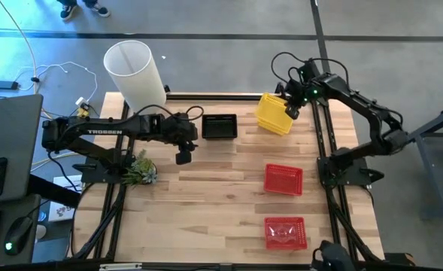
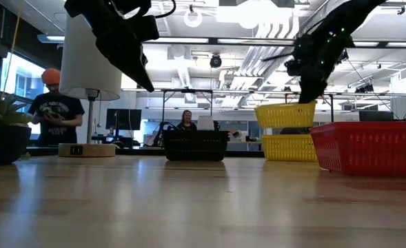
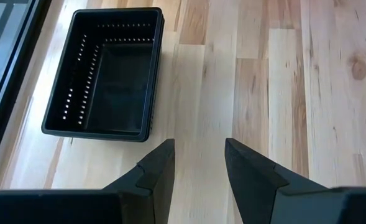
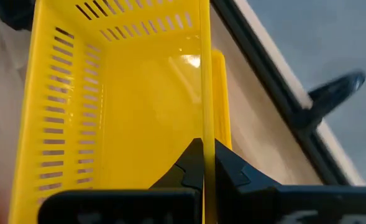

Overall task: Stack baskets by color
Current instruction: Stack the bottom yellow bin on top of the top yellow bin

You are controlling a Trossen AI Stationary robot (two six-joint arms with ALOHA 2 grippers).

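My right gripper is shut on a yellow basket at the table's far right. In the low view this basket hangs just above a second yellow basket that stands on the table. A black basket rests on its bottom at the far middle, also seen in the left wrist view. Two red baskets stand on the right side. My left gripper hovers open above bare wood, near the black basket. My right gripper pinches one side wall of the yellow basket at its rim, with one finger inside the basket and one outside. The fingers come slanting down from above. The basket is lifted clear and hangs over the lower yellow basket.
A tall white cylinder lamp stands at the far left corner and a small plant at the left edge. A black frame rail runs along the far edge. People show in the room beyond the table.
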